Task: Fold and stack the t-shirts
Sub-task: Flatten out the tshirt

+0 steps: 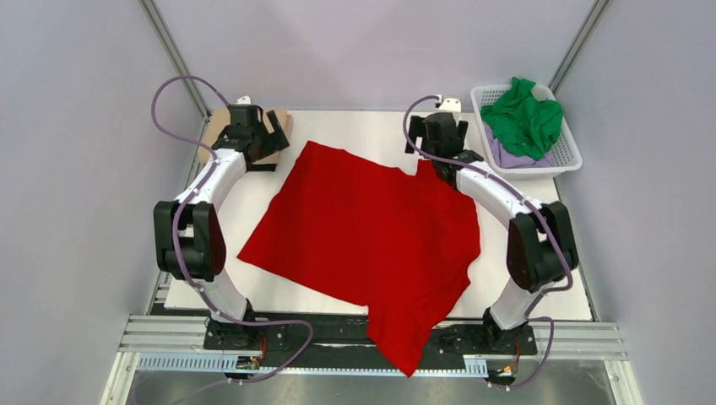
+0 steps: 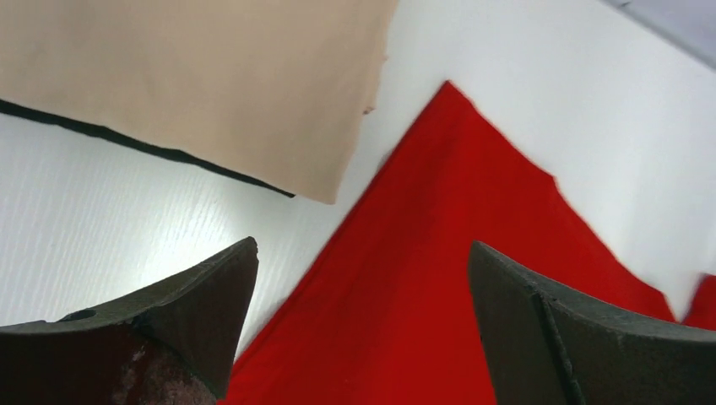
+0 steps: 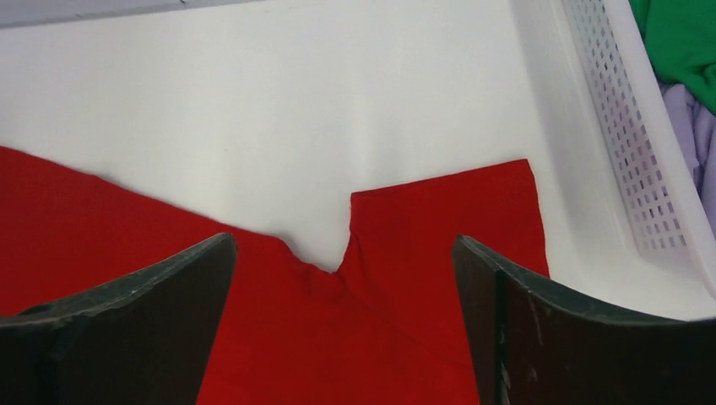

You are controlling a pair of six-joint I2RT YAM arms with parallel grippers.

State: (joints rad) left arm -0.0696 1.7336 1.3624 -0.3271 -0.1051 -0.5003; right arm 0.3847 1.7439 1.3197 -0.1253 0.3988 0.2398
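Observation:
A bright red t-shirt point(image 1: 371, 236) lies spread flat across the white table, and one part of it hangs over the near edge. My left gripper point(image 1: 268, 145) hovers open near the shirt's far left corner point(image 2: 439, 253), with nothing between its fingers. My right gripper point(image 1: 431, 150) is open too, just over the far right sleeve point(image 3: 456, 211). At the back left a folded tan-beige t-shirt point(image 1: 218, 126) lies partly hidden under the left gripper, and it shows as a flat slab point(image 2: 194, 76) in the left wrist view. A green t-shirt point(image 1: 523, 118) and a pale lilac one point(image 1: 507, 158) sit crumpled in the basket.
The white lattice basket point(image 1: 574, 156) stands at the back right corner, close to the right gripper, and its wall point(image 3: 642, 169) fills the right wrist view's right side. Grey enclosure walls and metal posts ring the table. Both arm bases stand at the near edge.

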